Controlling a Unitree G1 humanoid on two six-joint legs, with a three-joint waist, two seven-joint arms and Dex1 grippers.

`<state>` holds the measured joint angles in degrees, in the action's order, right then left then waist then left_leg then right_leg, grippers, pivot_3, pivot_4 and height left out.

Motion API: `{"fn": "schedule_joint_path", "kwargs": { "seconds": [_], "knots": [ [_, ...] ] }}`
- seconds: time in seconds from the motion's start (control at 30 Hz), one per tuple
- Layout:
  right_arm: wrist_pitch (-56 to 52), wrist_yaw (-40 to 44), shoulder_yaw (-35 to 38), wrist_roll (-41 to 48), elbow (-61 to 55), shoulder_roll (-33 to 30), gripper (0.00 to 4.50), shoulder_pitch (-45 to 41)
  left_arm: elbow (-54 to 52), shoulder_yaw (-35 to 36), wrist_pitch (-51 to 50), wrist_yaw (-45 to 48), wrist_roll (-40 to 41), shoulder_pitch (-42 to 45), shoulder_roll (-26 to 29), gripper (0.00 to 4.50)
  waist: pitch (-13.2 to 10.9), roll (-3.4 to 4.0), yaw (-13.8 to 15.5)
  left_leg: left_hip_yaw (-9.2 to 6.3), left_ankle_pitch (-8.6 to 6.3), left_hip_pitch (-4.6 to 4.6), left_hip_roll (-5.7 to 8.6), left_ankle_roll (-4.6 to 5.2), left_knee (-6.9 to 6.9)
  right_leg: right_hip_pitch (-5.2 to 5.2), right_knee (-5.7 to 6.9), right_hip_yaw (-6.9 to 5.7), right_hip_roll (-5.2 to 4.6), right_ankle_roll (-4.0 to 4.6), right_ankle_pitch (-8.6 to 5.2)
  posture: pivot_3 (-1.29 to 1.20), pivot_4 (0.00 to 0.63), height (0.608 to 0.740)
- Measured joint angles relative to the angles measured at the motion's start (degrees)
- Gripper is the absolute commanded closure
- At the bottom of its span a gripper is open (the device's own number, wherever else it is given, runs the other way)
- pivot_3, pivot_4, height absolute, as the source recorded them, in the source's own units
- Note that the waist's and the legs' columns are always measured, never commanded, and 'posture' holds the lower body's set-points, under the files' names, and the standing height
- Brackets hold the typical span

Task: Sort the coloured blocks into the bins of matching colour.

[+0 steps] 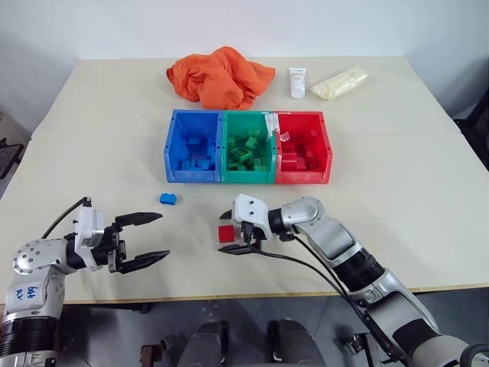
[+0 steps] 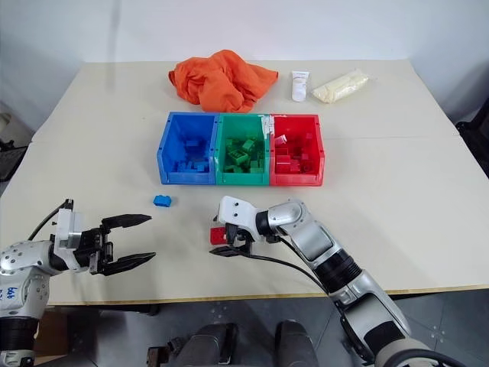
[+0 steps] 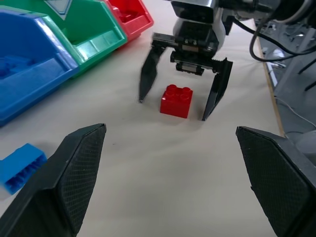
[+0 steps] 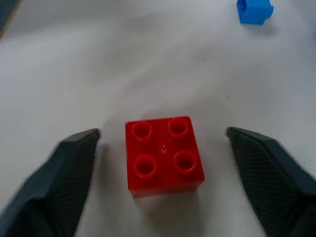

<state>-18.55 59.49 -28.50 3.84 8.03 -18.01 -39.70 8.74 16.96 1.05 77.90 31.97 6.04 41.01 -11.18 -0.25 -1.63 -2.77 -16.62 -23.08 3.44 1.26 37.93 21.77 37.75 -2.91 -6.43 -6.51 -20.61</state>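
Right claw (image 1: 233,233) spread astride red block (image 1: 227,233); left claw (image 1: 149,238) spread; arm sticker (image 1: 30,292) writing seems illegible.

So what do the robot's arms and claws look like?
Both arms are silver-grey metal with black joints. Each ends in a white block carrying a gripper of two pointed black fingers with a criss-cross texture: left gripper, right gripper. Black cables loop along both arms. The left arm has a small white sticker with blue writing.

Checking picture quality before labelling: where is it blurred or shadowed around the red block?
Right wrist view: red block sharp, the right hand's fingers soft. Left wrist view: left hand's fingers blurred, block sharp. Left eye view: faint shadows on the table, even light.
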Motion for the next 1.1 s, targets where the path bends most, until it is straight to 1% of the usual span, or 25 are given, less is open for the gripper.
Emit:
{"fn": "schedule_joint_path", "kwargs": {
  "seconds": [0.07, 0.1, 0.13, 0.17, 0.23, 0.4, 0.53, 0.57, 0.67, 0.73, 0.8, 0.9, 1.03, 1.1],
  "knots": [
    [0.6, 0.1, 0.0, 0.0, 0.0, 0.0, 2.04, 0.0, -1.1, 0.0, -0.1, -0.4, 0.2, -0.2, -0.1, 0.00, 0.0, 0.00, 0.0, 0.00, 0.00, 0.00, 0.00, 0.00, 0.00, 0.00, 0.00, 0.00, 0.00, 0.00, 0.00, 0.00, 0.150, 0.740],
    [0.8, 0.1, 0.0, -0.1, 0.0, 0.0, 2.33, 0.0, -1.4, 0.0, -0.1, -0.5, 0.2, -0.2, -0.1, 0.00, 0.0, 0.00, 0.0, 0.00, 0.00, 0.00, 0.00, 0.00, 0.00, 0.00, -0.01, 0.00, 0.00, 0.00, 0.00, 0.00, 0.150, 0.740],
    [0.9, 0.1, 0.1, -0.1, 0.0, 0.0, 2.74, 0.0, -1.4, 0.1, -0.1, -0.6, 0.2, -0.3, -0.1, 0.00, 0.0, 0.00, 0.0, 0.00, 0.00, 0.00, 0.00, 0.00, 0.00, 0.00, -0.01, 0.00, 0.00, 0.00, 0.00, 0.00, 0.150, 0.740],
    [1.0, 0.1, 0.1, -0.1, -0.1, -0.1, 3.02, 0.0, -1.4, 0.1, -0.1, -0.7, 0.2, -0.3, -0.1, 0.00, 0.0, 0.00, 0.0, 0.00, 0.00, 0.00, 0.00, 0.00, 0.00, 0.00, -0.01, 0.00, 0.00, 0.00, 0.00, 0.00, 0.150, 0.740],
    [0.9, 0.1, 0.5, 0.0, -0.8, -0.2, 3.02, 0.3, -1.4, 0.1, -0.1, -0.7, 0.2, -0.3, -0.1, 0.00, 0.0, 0.00, 0.0, 0.00, 0.00, 0.00, 0.00, -0.01, -0.01, 0.00, -0.01, 0.01, 0.00, 0.00, 0.00, 0.00, 0.150, 0.740],
    [-2.3, -1.8, 5.0, 2.1, -4.6, -0.2, 3.02, 0.6, -1.2, 0.0, -0.1, -0.8, 0.2, 0.4, -0.5, 0.00, 0.0, 0.00, 0.0, 0.00, 0.00, 0.00, 0.00, -0.01, -0.01, 0.00, -0.01, 0.01, 0.00, 0.00, 0.00, 0.00, 0.150, 0.740],
    [-8.2, -4.9, 13.1, 6.2, -8.9, -1.5, 3.02, -0.1, -1.1, -0.1, -0.1, -1.1, 0.2, 1.0, -0.7, 0.00, 0.0, 0.00, 0.2, 0.00, -0.01, -0.01, 0.01, -0.01, -0.01, -0.03, -0.03, 0.01, -0.01, 0.00, 0.00, 0.00, 0.150, 0.740],
    [-9.7, -6.1, 16.1, 7.0, -9.3, -2.6, 3.02, -1.2, -1.0, -0.1, -0.1, -1.2, 0.2, 1.2, -0.7, 0.00, 0.0, 0.00, 0.2, 0.00, -0.01, 0.00, 0.01, -0.01, -0.01, -0.04, -0.05, 0.01, -0.01, 0.00, 0.00, 0.00, 0.150, 0.740],
    [-11.6, -8.9, 21.0, 7.8, -8.1, -4.5, 3.02, -4.5, -0.4, -0.1, 0.0, -1.6, 0.2, 1.8, -0.9, 0.00, 0.0, 0.00, 0.1, 0.01, -0.01, 0.00, 0.00, -0.01, -0.04, -0.02, -0.04, 0.01, -0.01, 0.00, 0.00, 0.00, 0.150, 0.740],
    [-11.6, -11.8, 24.4, 7.6, -3.8, -5.7, 3.02, -8.3, 0.3, -0.2, 0.1, -1.9, 0.0, 2.6, -1.6, 0.00, 0.0, 0.00, 0.0, 0.04, 0.00, 0.00, 0.00, -0.01, -0.05, 0.00, -0.05, 0.01, -0.01, 0.00, 0.00, 0.00, 0.150, 0.740],
    [-9.8, -14.8, 26.1, 6.3, 2.7, -6.3, 3.02, -12.4, 0.9, -0.8, 0.3, -2.2, -0.3, 3.2, -2.0, 0.00, 0.0, 0.00, -0.1, 0.12, 0.00, 0.01, 0.00, -0.01, -0.10, 0.06, -0.02, 0.04, -0.01, 0.00, 0.00, 0.00, 0.150, 0.740],
    [-4.1, -19.7, 26.6, 3.0, 16.7, -6.0, 3.02, -18.4, 1.6, -2.0, 0.5, -2.3, -0.7, 5.0, -2.5, 0.00, 0.0, 0.00, -0.3, 0.19, 0.01, 0.00, -0.01, -0.03, -0.12, 0.15, 0.04, 0.04, 0.00, 0.00, 0.00, 0.00, 0.150, 0.740],
    [1.9, -25.0, 26.8, 0.5, 31.1, -4.9, 3.02, -24.0, 3.7, -2.3, 1.1, -2.1, -1.0, 6.8, -2.5, 0.00, 0.0, 0.01, -0.6, 0.24, 0.01, -0.01, -0.01, -0.03, -0.18, 0.21, 0.05, 0.04, -0.01, 0.00, 0.00, 0.00, 0.150, 0.740],
    [4.0, -26.4, 27.1, 0.1, 35.1, -4.4, 2.25, -25.6, 4.1, -2.4, 1.6, -2.1, -1.1, 7.3, -2.6, 0.00, 0.0, 0.01, -0.7, 0.22, 0.01, -0.02, -0.02, -0.03, -0.21, 0.21, 0.05, 0.03, -0.01, 0.00, 0.00, 0.00, 0.150, 0.740]
  ]
}}
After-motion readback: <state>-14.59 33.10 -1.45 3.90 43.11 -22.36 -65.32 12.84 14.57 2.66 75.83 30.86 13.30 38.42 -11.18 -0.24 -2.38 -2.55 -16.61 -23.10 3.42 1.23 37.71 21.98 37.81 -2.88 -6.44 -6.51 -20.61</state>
